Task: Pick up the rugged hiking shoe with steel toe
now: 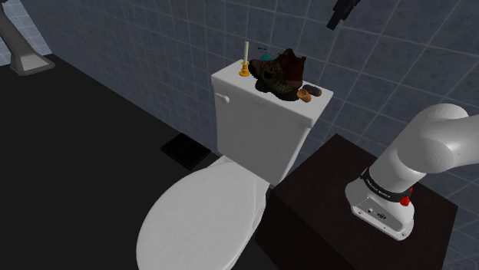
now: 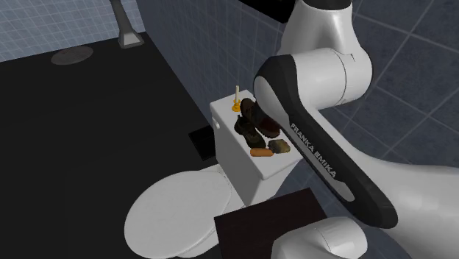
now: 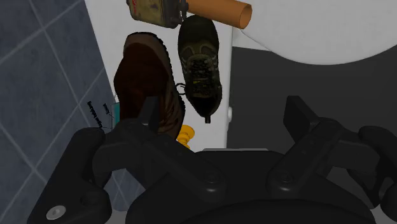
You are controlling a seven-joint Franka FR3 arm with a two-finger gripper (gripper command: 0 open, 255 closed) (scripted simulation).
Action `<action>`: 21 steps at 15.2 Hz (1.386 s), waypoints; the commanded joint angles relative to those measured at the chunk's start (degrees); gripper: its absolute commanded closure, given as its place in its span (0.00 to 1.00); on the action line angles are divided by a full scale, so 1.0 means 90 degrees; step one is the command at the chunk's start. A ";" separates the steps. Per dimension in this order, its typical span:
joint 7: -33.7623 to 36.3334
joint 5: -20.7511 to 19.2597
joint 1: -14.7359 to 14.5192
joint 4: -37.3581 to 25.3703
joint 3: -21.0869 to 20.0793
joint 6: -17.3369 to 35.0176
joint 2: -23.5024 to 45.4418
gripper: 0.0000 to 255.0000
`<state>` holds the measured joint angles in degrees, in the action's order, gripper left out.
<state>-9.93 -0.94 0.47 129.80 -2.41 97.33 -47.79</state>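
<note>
Two shoes lie side by side on the white toilet tank lid [image 1: 230,77]. One is an olive-green low hiking shoe [image 3: 199,63] [image 1: 270,83] [image 2: 246,131] with dark laces. The other is a taller dark brown boot [image 3: 145,76] [image 1: 289,66] [image 2: 266,122], which lies closer to the tiled wall. My gripper [image 3: 224,118] hangs well above them, open, with nothing between its fingers. One finger [image 3: 149,113] overlaps the brown boot's end in the wrist view. The black hand [image 1: 341,11] shows high in the shoulder view.
A gold candlestick [image 1: 245,67] [image 3: 185,135] with a white candle stands at one end of the lid. An orange cylinder [image 3: 219,7] [image 2: 260,153] and a small jar [image 3: 153,9] [image 2: 279,146] lie at the other end. The closed toilet lid [image 1: 199,215] and dark stand [image 1: 330,192] sit below.
</note>
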 commanded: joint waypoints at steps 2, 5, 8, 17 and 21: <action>-0.0041 0.0013 -0.0014 0.0259 0.0039 0.0306 -0.0040 0.00; -0.0171 0.0052 -0.0055 0.0975 0.0158 0.1242 -0.0076 0.00; -0.0316 0.0100 -0.0099 0.1594 0.0279 0.2217 0.0026 0.00; -0.0924 0.0391 -0.0405 0.2766 0.0752 0.5408 0.1293 0.00; -0.1291 0.0657 -0.0710 0.2887 0.1051 0.6585 0.2085 0.00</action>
<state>-21.00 4.43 -5.28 155.25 6.64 153.86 -30.60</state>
